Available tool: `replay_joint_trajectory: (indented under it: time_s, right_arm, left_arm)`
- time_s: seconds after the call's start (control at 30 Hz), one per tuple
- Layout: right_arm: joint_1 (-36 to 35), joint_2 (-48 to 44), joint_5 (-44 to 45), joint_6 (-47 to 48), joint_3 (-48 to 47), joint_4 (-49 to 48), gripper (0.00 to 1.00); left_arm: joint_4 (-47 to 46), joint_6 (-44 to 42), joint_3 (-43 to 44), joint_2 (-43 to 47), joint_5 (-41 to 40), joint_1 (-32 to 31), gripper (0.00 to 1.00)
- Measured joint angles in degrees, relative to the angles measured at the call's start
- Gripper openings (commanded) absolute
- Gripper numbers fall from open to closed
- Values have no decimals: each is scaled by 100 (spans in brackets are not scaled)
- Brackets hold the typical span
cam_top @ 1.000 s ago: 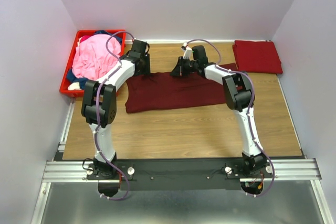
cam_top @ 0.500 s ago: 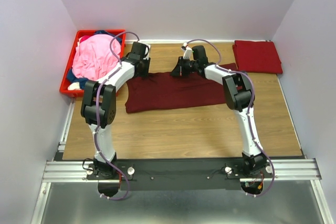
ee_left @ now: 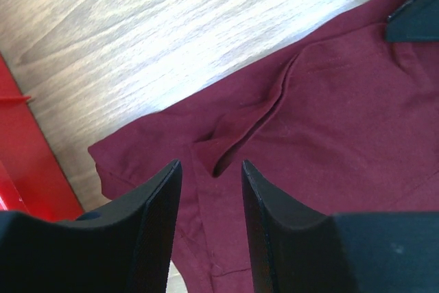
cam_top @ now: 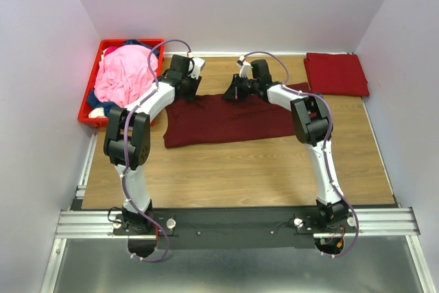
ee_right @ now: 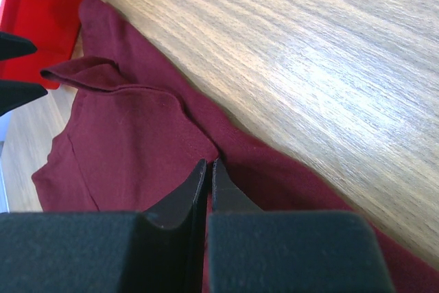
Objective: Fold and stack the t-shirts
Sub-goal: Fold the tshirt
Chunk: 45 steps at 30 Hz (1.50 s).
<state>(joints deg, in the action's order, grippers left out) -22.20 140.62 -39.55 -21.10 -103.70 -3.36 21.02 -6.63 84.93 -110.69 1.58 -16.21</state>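
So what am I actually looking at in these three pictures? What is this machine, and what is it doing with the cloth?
It is a pair of white-and-black robot arms bolted to a wooden table. One picture looks down from above. The other two come from small cameras on each wrist, so the black prongs at the bottom are that arm's own fingers.

A dark maroon cloth t-shirt lies spread on the table. The right gripper is closed and seems to pinch the shirt's far edge. The left gripper is open above a wrinkled corner and holds nothing.

A folded red cloth shirt sits in the far right corner. A red plastic crate on the left holds a pink shirt and other clothes.
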Motion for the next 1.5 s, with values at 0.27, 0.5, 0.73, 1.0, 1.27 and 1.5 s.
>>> replay_joint_trajectory:
  time_s: [0.27,0.5,0.73,1.0,1.27,1.5]
  right_arm:
    - [0,2,0,2,0,0,9]
    - [0,2,0,0,0,0,9]
    - [0,2,0,0,0,0,9]
    - [0,2,0,2,0,0,9]
    - [0,0,-15,28,2,0,1]
    - [2,-111,-20,160,208,2,1]
  left_arm:
    - [-44,-138,2,0,37,0,31]
    - [-52,-210,24,-2,116,0,24]
    - [-61,-216,26,-46,181,0,26]
    - [-59,-214,26,-203,190,2,15]
    - [-61,-214,57,-203,168,0,0]
    - [-61,-199,-33,-101,149,0,0]
